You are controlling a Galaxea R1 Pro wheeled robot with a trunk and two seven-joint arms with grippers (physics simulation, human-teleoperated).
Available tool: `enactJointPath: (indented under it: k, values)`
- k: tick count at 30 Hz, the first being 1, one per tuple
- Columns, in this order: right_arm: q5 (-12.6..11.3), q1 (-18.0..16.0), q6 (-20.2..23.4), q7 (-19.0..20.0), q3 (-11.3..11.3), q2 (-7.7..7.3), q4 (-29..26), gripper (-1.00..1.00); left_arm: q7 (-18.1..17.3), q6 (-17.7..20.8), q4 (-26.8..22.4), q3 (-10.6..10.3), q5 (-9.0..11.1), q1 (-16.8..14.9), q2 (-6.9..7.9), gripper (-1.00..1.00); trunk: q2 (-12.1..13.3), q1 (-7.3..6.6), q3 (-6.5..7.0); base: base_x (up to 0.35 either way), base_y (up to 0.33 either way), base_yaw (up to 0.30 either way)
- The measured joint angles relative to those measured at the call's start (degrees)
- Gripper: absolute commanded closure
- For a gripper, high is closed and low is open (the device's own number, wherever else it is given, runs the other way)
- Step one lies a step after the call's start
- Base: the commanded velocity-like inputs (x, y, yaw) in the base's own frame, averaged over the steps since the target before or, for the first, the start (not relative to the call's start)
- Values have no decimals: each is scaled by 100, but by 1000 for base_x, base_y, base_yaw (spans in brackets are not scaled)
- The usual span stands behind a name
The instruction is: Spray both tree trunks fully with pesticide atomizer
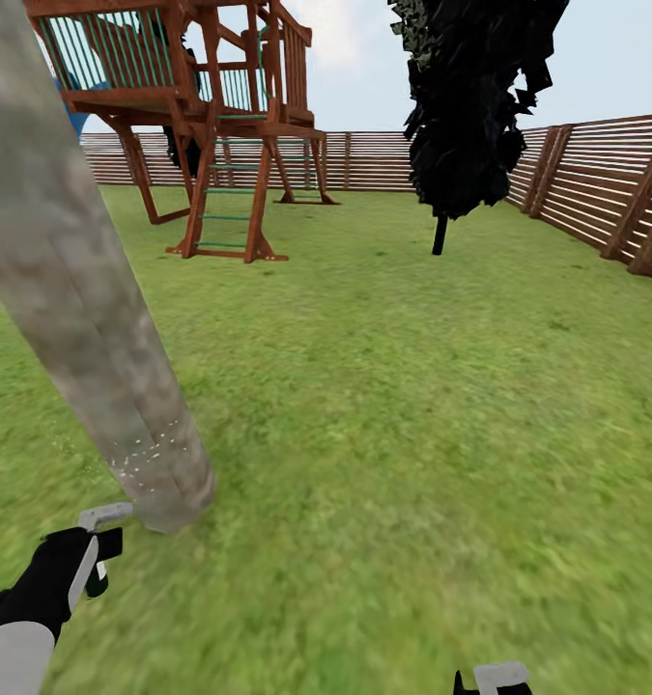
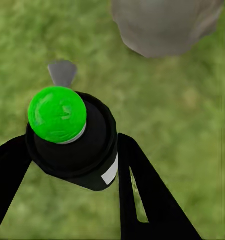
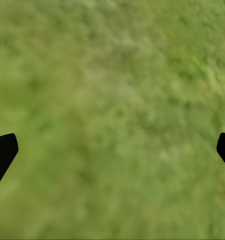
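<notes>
Head view places my left gripper (image 1: 101, 550) low at the near left, just short of the base of the tree trunk (image 1: 84, 319), which rises leaning up and to the left out of the lawn (image 1: 412, 434). Left wrist view confirms what I hold: the pesticide atomizer (image 2: 75, 145), a near-black bottle with a white label, sits clamped between my two dark fingers (image 2: 142, 200). Its top reads bright green here, not red, and a small grey nozzle tip (image 2: 62, 72) projects beyond it toward the trunk (image 2: 165, 25).

Key relation: the trunk lies ahead of the nozzle and slightly to the right, close but not touching, with grass between. The bottle's long axis runs roughly along my fingers. A patch of fine white speckles, the pesticide (image 1: 152, 449), marks only the lowest part of the trunk; bark above it appears bare. I judge coverage as just begun, and the next move needs the nozzle aimed higher along the trunk.

My right gripper (image 3: 112, 150) hangs over bare grass with its finger tips spread wide apart and nothing between them. It is the farther arm from this trunk.

Noted beyond: a wooden play tower (image 1: 210, 116), a near-black tree (image 1: 470, 106) and the slatted fence (image 1: 606, 183).
</notes>
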Motion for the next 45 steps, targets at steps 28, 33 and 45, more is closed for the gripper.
enactJointPath:
  k: [28,33,45]
  values:
    - [-1,-1,-1,-1,0,0,1,-100,46,29,-14,-143,-44,11,-140,100,0,0,0,107,-252,92]
    - [-1,-1,-1,-1,0,0,1,-100,34,81,48,-171,-61,11,-136,100,0,0,0,191,-233,277]
    - [-1,-1,-2,0,-1,0,2,-100,53,76,51,-325,-52,10,-189,100,0,2,0,119,-156,277]
